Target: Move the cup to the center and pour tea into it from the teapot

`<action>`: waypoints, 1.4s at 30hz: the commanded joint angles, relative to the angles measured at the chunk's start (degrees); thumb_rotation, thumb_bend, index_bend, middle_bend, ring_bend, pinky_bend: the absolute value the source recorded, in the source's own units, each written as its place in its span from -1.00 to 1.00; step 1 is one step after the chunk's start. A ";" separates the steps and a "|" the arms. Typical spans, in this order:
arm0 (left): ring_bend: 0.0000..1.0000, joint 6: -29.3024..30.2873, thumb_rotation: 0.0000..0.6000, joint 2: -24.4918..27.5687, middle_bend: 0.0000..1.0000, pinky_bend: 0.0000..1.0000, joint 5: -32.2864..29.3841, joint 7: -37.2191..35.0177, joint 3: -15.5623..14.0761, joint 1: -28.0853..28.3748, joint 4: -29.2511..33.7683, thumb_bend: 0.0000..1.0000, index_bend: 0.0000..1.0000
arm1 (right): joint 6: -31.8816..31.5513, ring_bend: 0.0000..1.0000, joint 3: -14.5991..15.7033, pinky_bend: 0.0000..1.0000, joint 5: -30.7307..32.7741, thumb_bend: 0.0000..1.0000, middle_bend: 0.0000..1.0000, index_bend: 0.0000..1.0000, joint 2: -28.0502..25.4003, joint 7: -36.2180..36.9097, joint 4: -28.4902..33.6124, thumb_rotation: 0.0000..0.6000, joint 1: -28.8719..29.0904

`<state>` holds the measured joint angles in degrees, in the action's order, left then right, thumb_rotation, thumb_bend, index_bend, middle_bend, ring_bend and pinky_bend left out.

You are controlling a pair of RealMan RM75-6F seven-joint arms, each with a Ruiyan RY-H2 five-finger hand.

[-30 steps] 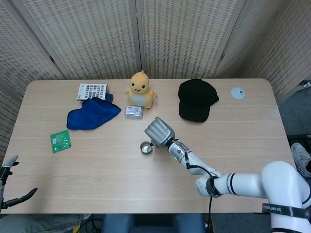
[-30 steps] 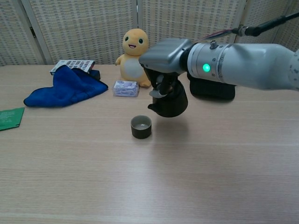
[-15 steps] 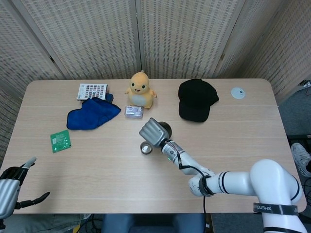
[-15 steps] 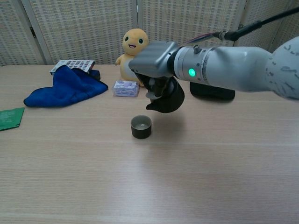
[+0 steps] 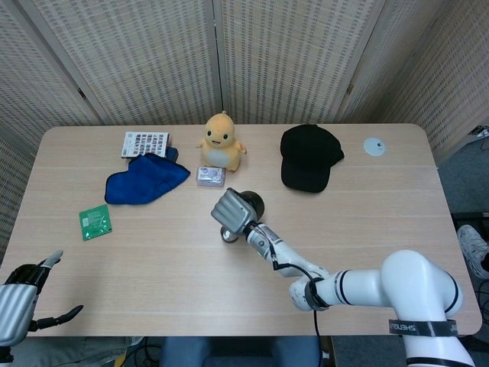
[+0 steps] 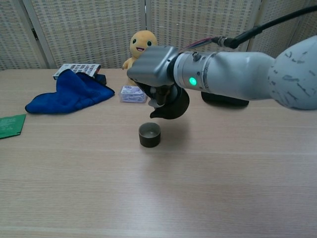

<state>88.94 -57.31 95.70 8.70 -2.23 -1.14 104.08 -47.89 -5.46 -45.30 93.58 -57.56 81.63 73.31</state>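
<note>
A small dark cup (image 6: 149,135) stands upright near the table's middle; in the head view the cup (image 5: 228,235) is half hidden under my right hand. My right hand (image 6: 154,73) (image 5: 231,209) grips a black teapot (image 6: 172,104) (image 5: 253,203), held in the air just above and slightly right of the cup, tilted toward it. No liquid is visible. At the head view's bottom left corner, over the table's corner, my left hand (image 5: 23,298) reaches in with its fingers apart, holding nothing.
Behind the cup sit a yellow plush toy (image 6: 140,55), a small clear box (image 6: 133,93), a blue cloth (image 6: 69,92) and a patterned card (image 6: 77,69). A black cap (image 5: 309,157) lies at right rear. A green packet and a white disc (image 5: 374,147) lie toward the edges.
My right hand has carried the teapot left, from beside the cup to nearly over it. The left hand has drifted slightly at the bottom left.
</note>
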 commanded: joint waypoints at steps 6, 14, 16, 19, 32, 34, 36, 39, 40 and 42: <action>-0.40 0.35 -0.16 -0.04 -0.56 -0.59 -0.10 -0.25 -0.31 -0.23 -0.29 -0.86 -0.82 | -0.62 0.92 0.93 0.07 0.52 -0.23 0.95 1.00 0.51 -1.43 -0.24 0.76 0.88; -0.40 0.71 -0.16 -0.11 -0.56 -0.59 -0.09 -0.33 -0.41 -0.31 -0.26 -0.86 -0.82 | -1.22 0.92 1.65 0.07 1.04 -0.23 0.95 1.00 0.66 -3.06 -0.23 0.78 1.70; -0.40 0.76 -0.16 -0.12 -0.56 -0.59 -0.14 -0.32 -0.36 -0.27 -0.25 -0.86 -0.82 | -1.37 0.93 1.72 0.07 1.29 -0.23 0.95 1.00 0.72 -3.27 -0.16 0.79 1.79; -0.40 0.78 -0.16 -0.09 -0.56 -0.59 -0.06 -0.27 -0.35 -0.19 -0.22 -0.86 -0.82 | -1.66 0.93 1.88 0.07 1.67 -0.23 0.95 1.00 0.81 -3.84 -0.13 0.79 2.03; -0.40 0.78 -0.17 -0.11 -0.56 -0.59 -0.23 -0.29 -0.50 -0.15 -0.28 -0.86 -0.82 | -2.61 0.94 2.60 0.07 2.42 -0.23 0.95 1.00 1.21 -6.21 -0.33 0.79 3.06; -0.40 0.83 -0.16 -0.10 -0.56 -0.59 -0.26 -0.36 -0.49 -0.14 -0.27 -0.86 -0.82 | -2.57 0.94 2.60 0.07 2.45 -0.23 0.95 1.00 1.23 -6.16 -0.29 0.80 3.11; -0.40 0.87 -0.16 -0.12 -0.56 -0.59 -0.19 -0.42 -0.52 -0.13 -0.30 -0.86 -0.82 | -2.60 0.95 2.68 0.07 2.34 -0.23 0.95 1.00 1.23 -6.34 -0.34 0.80 3.24; -0.40 0.92 -0.17 -0.16 -0.56 -0.59 -0.13 -0.38 -0.55 -0.14 -0.35 -0.86 -0.82 | -2.56 0.95 2.74 0.07 2.08 -0.23 0.95 1.00 1.28 -6.24 -0.30 0.80 3.31; -0.40 0.91 -0.17 -0.16 -0.56 -0.59 -0.16 -0.37 -0.56 -0.14 -0.35 -0.86 -0.82 | -2.55 0.95 2.78 0.07 2.04 -0.24 0.95 1.00 1.29 -6.25 -0.31 0.79 3.33; -0.40 0.94 -0.17 -0.16 -0.56 -0.59 -0.17 -0.39 -0.56 -0.13 -0.37 -0.86 -0.82 | -2.55 0.95 2.92 0.07 1.97 -0.23 0.95 1.00 1.37 -6.43 -0.44 0.79 3.42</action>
<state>89.88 -57.47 95.53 8.30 -2.79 -1.27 103.71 -50.44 -2.56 -43.32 94.93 -63.97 81.21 76.71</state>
